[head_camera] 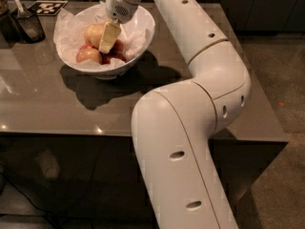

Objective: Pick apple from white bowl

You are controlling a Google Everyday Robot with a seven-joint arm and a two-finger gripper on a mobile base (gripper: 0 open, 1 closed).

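Note:
The white bowl [138, 44], lined with crumpled white paper, stands at the back left of the grey table. The pale golden-yellow apple [93, 33] lies in it, on top of the other fruit. My gripper [106, 40] reaches down into the bowl from above and sits right against the apple's right side, covering part of it. A pink-red apple [87, 55] lies below the yellow one, and deep red apples [113, 55] lie under the gripper.
A small dark container [29, 25] with a utensil stands at the table's far left. A black-and-white marker card [49, 6] lies behind the bowl. My white arm arches over the table's right half, and the table edge [71, 130] runs along the front.

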